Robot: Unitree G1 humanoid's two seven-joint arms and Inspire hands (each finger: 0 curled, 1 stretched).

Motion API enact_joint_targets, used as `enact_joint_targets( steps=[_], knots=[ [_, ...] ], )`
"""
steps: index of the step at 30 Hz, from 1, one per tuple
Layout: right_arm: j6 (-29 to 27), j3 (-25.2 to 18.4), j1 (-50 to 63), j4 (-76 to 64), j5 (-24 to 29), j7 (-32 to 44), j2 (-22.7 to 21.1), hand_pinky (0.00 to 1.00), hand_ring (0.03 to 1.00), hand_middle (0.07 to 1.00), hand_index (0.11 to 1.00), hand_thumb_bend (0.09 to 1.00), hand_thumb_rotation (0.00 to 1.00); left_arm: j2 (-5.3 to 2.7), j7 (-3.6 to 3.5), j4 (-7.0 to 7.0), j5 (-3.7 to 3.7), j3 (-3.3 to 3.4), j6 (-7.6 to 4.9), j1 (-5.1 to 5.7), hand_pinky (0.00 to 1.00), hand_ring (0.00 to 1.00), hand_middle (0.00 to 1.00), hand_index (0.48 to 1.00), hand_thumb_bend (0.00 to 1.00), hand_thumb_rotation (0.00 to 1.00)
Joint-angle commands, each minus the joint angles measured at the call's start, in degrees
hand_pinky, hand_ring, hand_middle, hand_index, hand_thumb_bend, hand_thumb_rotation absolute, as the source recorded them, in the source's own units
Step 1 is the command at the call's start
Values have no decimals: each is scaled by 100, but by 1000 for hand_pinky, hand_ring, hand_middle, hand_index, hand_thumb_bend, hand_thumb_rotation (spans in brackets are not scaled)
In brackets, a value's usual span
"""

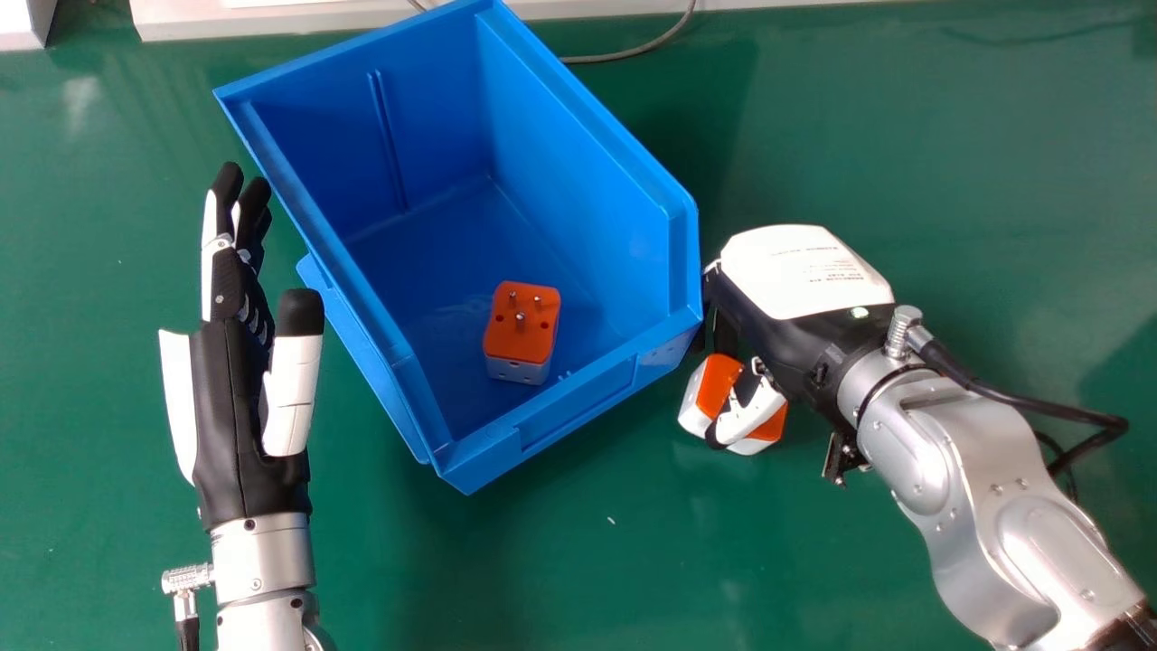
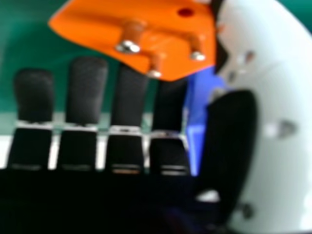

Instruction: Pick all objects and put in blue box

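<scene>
The box [image 1: 578, 393] sits on the bench [image 1: 949, 163] between your two hands, just left of your right hand [image 1: 786, 298] and just right of your left hand [image 1: 239, 398]. It is blue and open at the top, with its lower end wall toward you. Inside it you have one orange and white plug, call it the boxed plug [image 1: 522, 330], to the left of your right hand. It stands on the box floor in the half nearer you, orange face and metal pins up, apart from the walls.

The other plug [image 2: 170, 44] is outside the box, beside its near right corner, at your right hand's thumb and fingers. That hand is grasping it, the thumb bent across its orange face; you cannot tell whether it is clear of the bench. In the right hand view its pins face the camera, and part of the blue box shows between fingers and thumb.

Your left hand is released, fingers straight, pointing away from you.
</scene>
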Motion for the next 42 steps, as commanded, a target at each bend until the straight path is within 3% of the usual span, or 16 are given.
enact_joint_targets(
  steps=[1,4,6,10,14,18,26,31,35,38,42],
  knots=[
    [-17,-206,43,-389,-19,-153,-83,314,378,509,540,510,0,-45,-20,-102,54,-58,-57,-47,999,957,938,953,979,931],
    [151,-394,149,-714,-22,-102,-60,314,376,508,540,509,0,-39,-49,-81,29,-60,-84,-48,999,957,938,954,979,931],
    [232,-517,206,-916,-59,-142,-71,313,374,505,540,509,0,-37,-16,-96,74,-57,-62,-34,999,957,938,954,979,932],
    [387,-733,278,-1227,-87,-97,-97,322,375,503,533,510,0,-42,-15,-94,76,-58,-61,-28,1000,958,938,955,977,933],
    [447,-952,303,-1415,-7,-62,-124,320,375,504,525,511,0,-39,52,-86,148,-46,-74,-24,1000,958,939,955,976,935],
    [518,-1093,321,-1504,62,19,-127,316,373,502,519,512,0,-43,37,-46,103,-42,-102,-37,997,956,938,955,974,937],
    [617,-1222,344,-1548,46,29,-111,315,372,492,507,515,0,-29,83,-32,145,-32,-105,-49,988,951,935,952,969,938],
    [694,-1337,357,-1716,86,-39,-84,314,371,491,507,515,0,-10,45,14,92,-29,-108,-64,987,951,935,952,968,938],
    [660,-1455,407,-1976,100,-184,-28,315,371,491,506,515,0,-7,65,4,115,-25,-103,-65,988,951,935,953,967,938],
    [529,-1540,431,-2179,162,-277,-35,303,367,484,505,515,0,0,23,31,67,-26,-123,-75,989,951,935,951,966,937],
    [428,-1626,397,-2478,192,-250,-35,301,367,485,503,515,0,-4,38,22,86,-21,-120,-76,990,951,934,950,963,936]
  ],
)
